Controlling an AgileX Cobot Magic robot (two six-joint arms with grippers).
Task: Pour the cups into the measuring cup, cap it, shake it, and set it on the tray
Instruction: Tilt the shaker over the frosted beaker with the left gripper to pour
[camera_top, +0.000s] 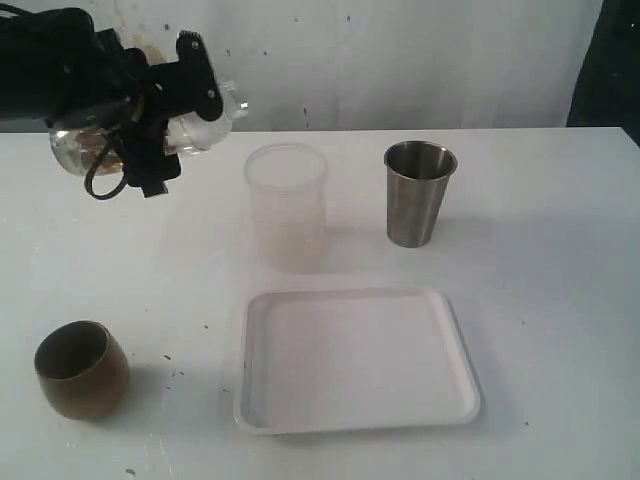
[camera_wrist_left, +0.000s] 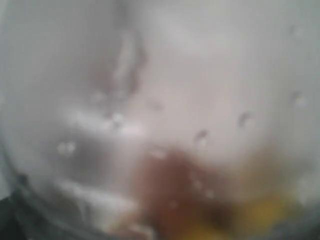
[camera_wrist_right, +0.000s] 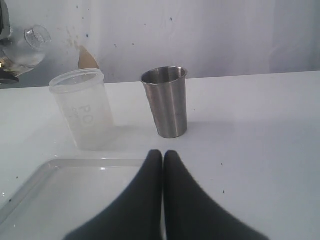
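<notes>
Nearest us, the brown cup (camera_top: 80, 368) sits upright on the tabletop (camera_top: 560, 300), left of the bare tray (camera_top: 360, 360). The right end effector (camera_wrist_right: 163, 155) hangs by the tray, fingers pressed together on nothing. Behind, the frosted cup (camera_top: 287, 205) and steel tumbler (camera_top: 418, 195) stand apart. Farthest back, the left end effector (camera_top: 170, 125) clamps the measuring cup (camera_top: 72, 150) aloft, tipped nearly sideways with brownish contents. A clear cap closes it, so the tilt doesn't cause a spill.

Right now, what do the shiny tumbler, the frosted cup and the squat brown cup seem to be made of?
The shiny tumbler: metal, probably stainless steel; grey mirror-like wall with reflections. The frosted cup: likely plastic; whitish, translucent, with moulded letters. The squat brown cup: looks wooden, matte brown, though ceramic or plastic is possible.
</notes>
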